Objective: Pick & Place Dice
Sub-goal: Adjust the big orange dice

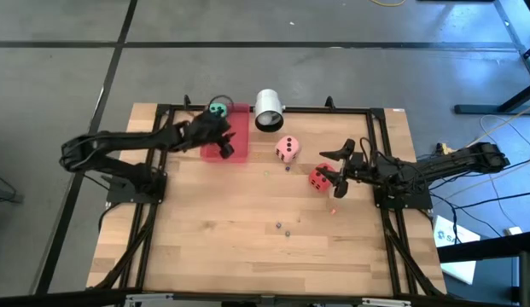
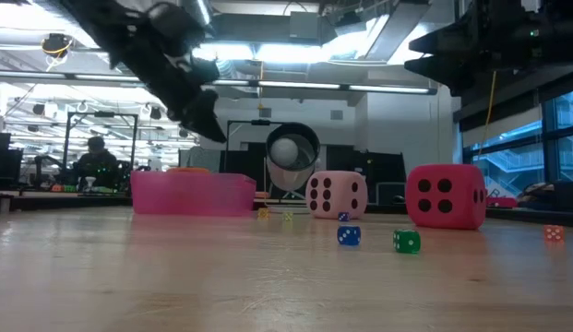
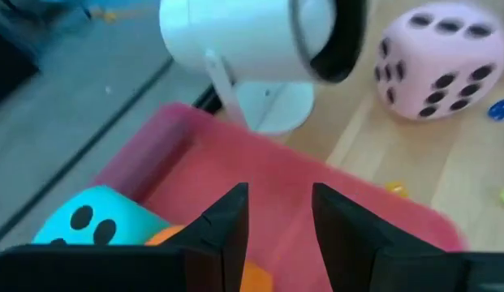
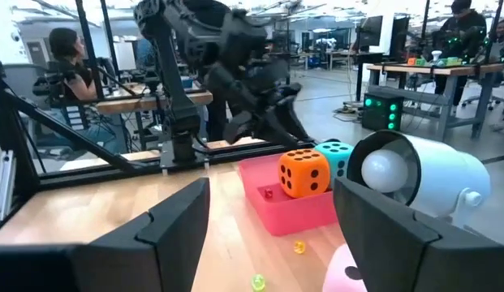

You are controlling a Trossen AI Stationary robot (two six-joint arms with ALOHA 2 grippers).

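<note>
Four dice show across the views: a green die (image 4: 336,154) and an orange die (image 4: 303,173) sit side by side inside the pink tray (image 1: 235,135) at the far edge of the table (image 1: 247,230), while the pink die (image 1: 288,148) and the red die (image 1: 320,178) rest on the bare wood outside it. Being cubes, none has a long axis; in the right wrist view the orange die stands square in the tray with a four-pip face turned toward that camera, and the green one is just behind it, touching or nearly so. In the low view the pink die (image 2: 337,195) shows a six-pip face and the red die (image 2: 445,195) a four-pip face, both sitting flat, the red one nearer the right arm and apart from the pink. Apart from the two dice, a small dark red bit lies on the tray floor in the right wrist view. The left gripper (image 3: 280,223) hangs over the tray, its fingers partly apart with a narrow gap and nothing between them, the orange die just below. The right gripper (image 1: 340,165) is well above the red die, fingers spread wide and empty, not touching it as far as the low view shows. A white cylinder (image 1: 268,109) on a stand lies on its side just beyond the pink die, next to the tray. Several tiny dice (image 2: 349,236) are scattered on the wood.
</note>
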